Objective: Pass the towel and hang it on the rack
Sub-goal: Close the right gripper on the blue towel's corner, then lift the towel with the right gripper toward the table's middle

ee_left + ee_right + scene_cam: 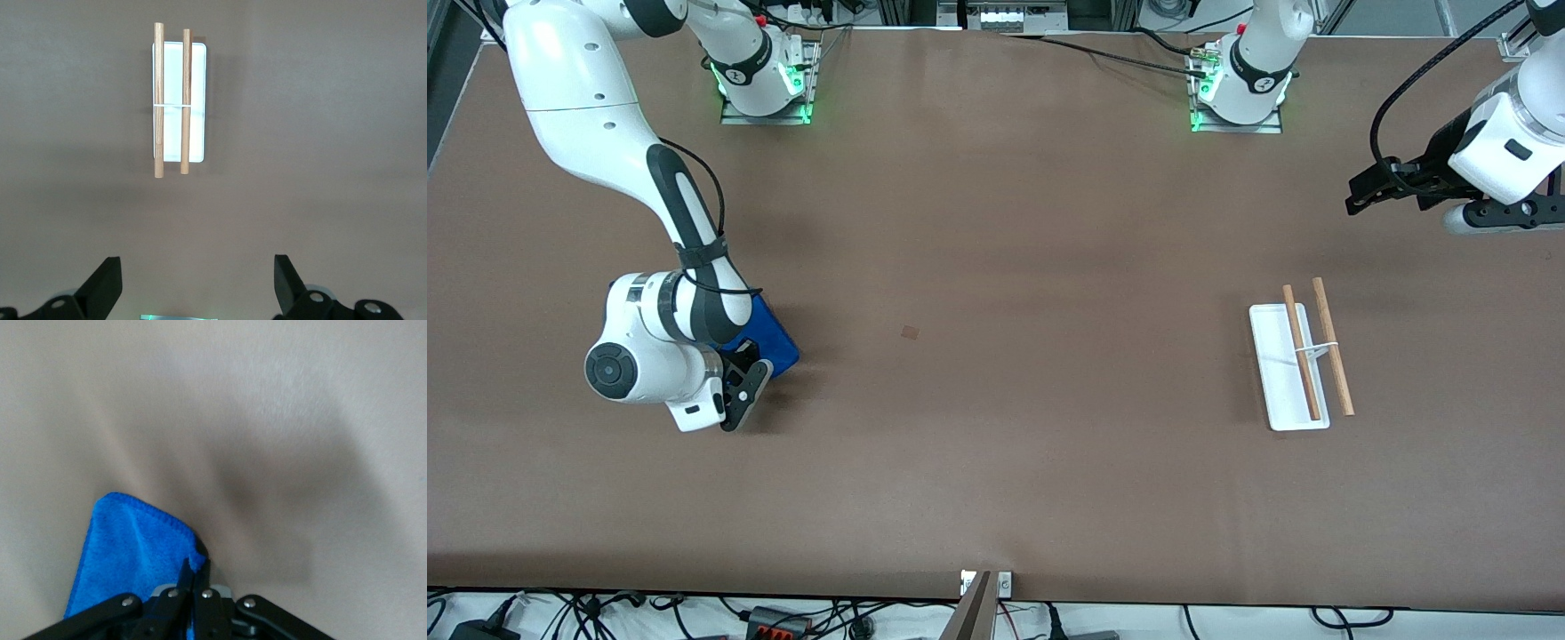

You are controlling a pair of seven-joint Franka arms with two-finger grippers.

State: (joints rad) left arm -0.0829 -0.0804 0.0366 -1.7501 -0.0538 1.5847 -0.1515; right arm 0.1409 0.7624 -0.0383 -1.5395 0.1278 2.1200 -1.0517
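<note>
The royal-blue towel [769, 342] lies toward the right arm's end of the table, mostly hidden under that arm's wrist. In the right wrist view the towel [133, 547] spreads out from the fingers. My right gripper [738, 391] [195, 567] is shut on the towel's edge. The rack [1289, 373], a white base with two wooden dowel rods [1332, 347], stands toward the left arm's end; it also shows in the left wrist view [179, 100]. My left gripper [1359, 196] [197, 287] is open and empty, held in the air above the table by the left arm's end, and waits.
The brown table [996, 356] has a small dark mark [910, 332] near its middle. Cables and a mount [985, 587] lie along the edge nearest the front camera. The arm bases [765, 80] stand along the table's back edge.
</note>
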